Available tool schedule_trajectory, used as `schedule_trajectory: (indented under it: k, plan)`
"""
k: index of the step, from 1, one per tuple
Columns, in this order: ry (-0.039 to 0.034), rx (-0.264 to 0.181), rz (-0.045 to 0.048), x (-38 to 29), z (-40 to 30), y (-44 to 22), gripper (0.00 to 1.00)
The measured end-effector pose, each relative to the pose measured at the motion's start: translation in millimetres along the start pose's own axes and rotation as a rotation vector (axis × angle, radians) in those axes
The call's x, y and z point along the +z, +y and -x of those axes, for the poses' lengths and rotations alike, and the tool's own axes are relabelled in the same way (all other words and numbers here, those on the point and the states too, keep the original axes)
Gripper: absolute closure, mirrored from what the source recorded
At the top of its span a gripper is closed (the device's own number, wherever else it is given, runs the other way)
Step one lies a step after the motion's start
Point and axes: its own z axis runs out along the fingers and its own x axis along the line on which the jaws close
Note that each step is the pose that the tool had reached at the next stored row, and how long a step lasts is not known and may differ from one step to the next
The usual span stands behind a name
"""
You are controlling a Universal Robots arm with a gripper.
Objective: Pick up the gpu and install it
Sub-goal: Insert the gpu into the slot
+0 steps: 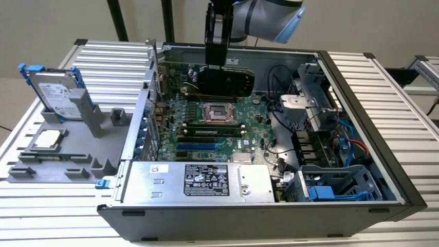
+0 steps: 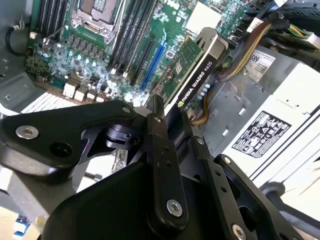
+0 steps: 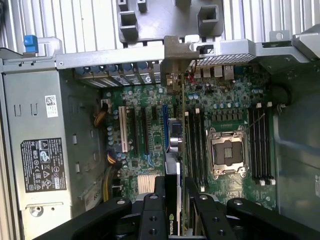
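**Item:** gpu (image 2: 198,66), a thin flat card with a green circuit board and a black cooler on one face.
**Location:** on edge in the air inside the open dark-grey metal computer case (image 1: 361,99), above the green motherboard (image 1: 255,135) and clear of it. It is not seated in any slot.

**Holder:** black two-fingered gripper (image 2: 172,112). Its fingers (image 3: 159,200) are clamped on the card's upper edge, one against each face.

**Step in hand, as judged:** lining the card up over a slot.

**Handling notes for you:**
- Set the card's long edge parallel to the long blue expansion slot (image 3: 165,127), which looks the likely seat. The first wrist view shows the card just beside that line, so trim sideways before you descend.
- Point the end bracket at the row of rear openings in the case wall (image 3: 125,70). A tilted card will jam on the slot lips.
- Go down straight and slowly, and press only once the edge contacts sit in the slot.

**Adjacent, avoid:**
- the square silver processor socket (image 1: 218,112);
- the loose yellow and black cable bundle (image 2: 245,47) just beside the card;
- the grey metal power supply box (image 1: 205,180).
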Motion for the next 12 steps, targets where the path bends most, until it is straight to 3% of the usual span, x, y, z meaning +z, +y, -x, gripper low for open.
schedule_trajectory:
  k: [12]
  plan:
    - [0.0002,-0.003,0.0001,2.3,1.0,-9.1,1.0]
